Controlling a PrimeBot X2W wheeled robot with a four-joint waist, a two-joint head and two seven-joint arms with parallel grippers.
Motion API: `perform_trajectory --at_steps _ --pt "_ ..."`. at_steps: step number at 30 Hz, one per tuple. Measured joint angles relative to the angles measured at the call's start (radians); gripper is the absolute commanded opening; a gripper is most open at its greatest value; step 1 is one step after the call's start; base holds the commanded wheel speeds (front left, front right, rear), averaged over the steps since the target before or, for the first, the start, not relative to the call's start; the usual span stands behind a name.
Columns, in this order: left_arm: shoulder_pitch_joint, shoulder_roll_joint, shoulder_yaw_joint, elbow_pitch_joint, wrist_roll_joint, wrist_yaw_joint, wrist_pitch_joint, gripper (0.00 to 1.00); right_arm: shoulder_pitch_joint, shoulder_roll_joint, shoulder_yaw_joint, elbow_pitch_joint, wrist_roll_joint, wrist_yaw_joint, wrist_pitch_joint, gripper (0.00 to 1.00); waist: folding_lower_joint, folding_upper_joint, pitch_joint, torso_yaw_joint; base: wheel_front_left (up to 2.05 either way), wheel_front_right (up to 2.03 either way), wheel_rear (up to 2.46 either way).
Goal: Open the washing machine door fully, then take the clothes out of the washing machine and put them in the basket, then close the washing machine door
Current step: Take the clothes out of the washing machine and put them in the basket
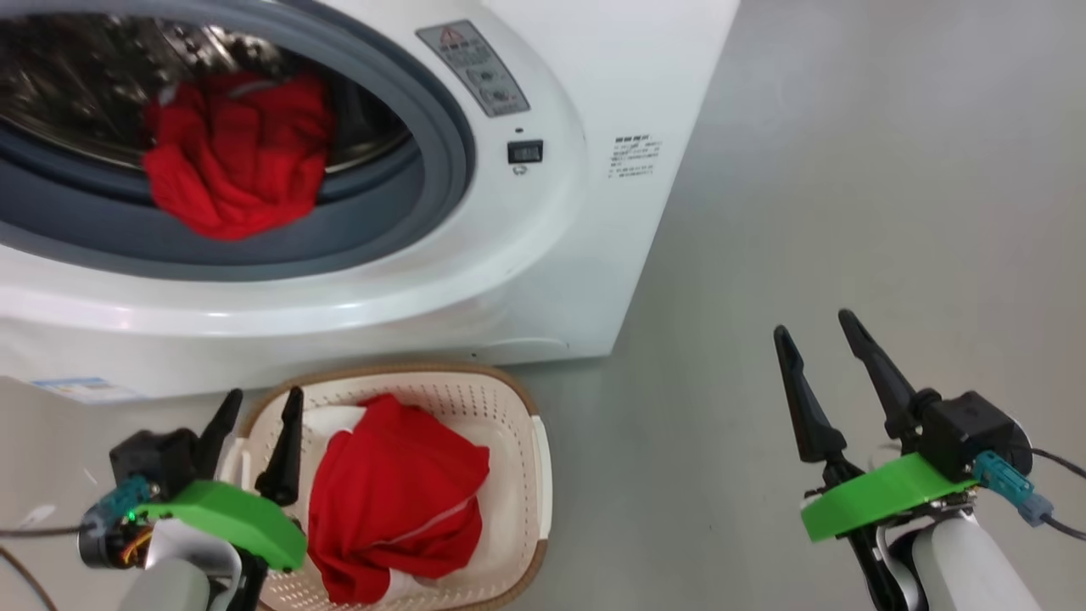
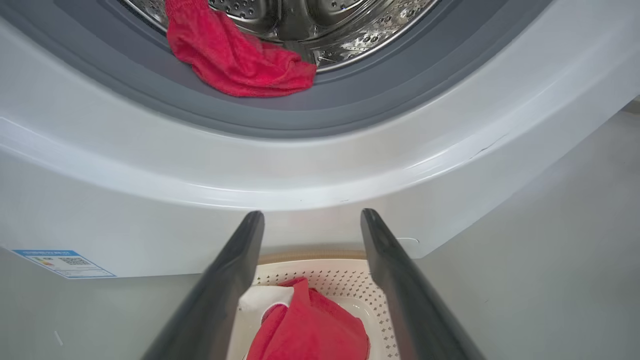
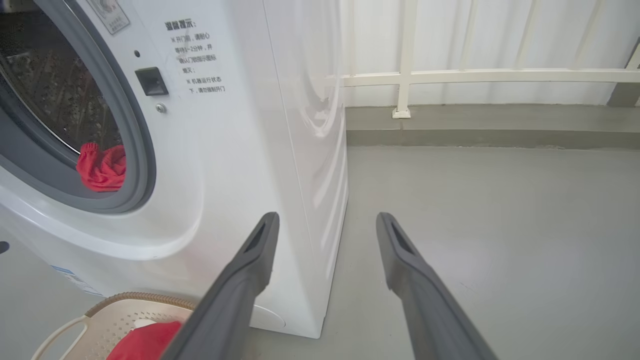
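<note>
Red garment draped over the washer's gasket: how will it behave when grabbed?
Probably floppy: the red garment lies crumpled, sagging over the grey gasket. Likely light, judging by its thin folds. It may drag across the gasket lip.

We see the washing machine [image 1: 543, 280] glossy white, its gasket [image 1: 441, 161] grey, its drum [image 2: 350, 30] dotted steel. Ahead of the left claw [image 1: 264, 394] the clothes [image 1: 233, 161] are bright red; beside it the basket [image 1: 501, 407] is cream, hole-patterned, brown-rimmed. That claw and the right claw [image 1: 812, 322] show dark fingers [image 1: 804, 399] above green collars [image 1: 882, 492]. The floor [image 1: 848, 170] is pale grey.
</note>
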State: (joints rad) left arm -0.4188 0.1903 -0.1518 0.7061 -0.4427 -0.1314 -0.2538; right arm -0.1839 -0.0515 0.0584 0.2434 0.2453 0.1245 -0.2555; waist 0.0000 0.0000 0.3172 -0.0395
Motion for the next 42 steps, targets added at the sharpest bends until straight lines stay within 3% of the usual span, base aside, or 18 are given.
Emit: perform_trajectory --at_steps 21,42 --pt "0.31 -0.05 0.164 -0.343 0.135 0.0 0.0 1.0 0.187 -0.003 -0.044 0.009 -0.009 0.0 0.0 1.0 0.0 0.0 -0.213 0.034 0.0 0.0 0.0" --pt "0.486 -0.091 0.267 -0.513 0.194 0.0 0.0 1.0 0.277 -0.006 -0.075 -0.013 -0.009 0.0 0.0 1.0 0.0 0.0 -0.273 0.027 0.0 0.0 0.0"
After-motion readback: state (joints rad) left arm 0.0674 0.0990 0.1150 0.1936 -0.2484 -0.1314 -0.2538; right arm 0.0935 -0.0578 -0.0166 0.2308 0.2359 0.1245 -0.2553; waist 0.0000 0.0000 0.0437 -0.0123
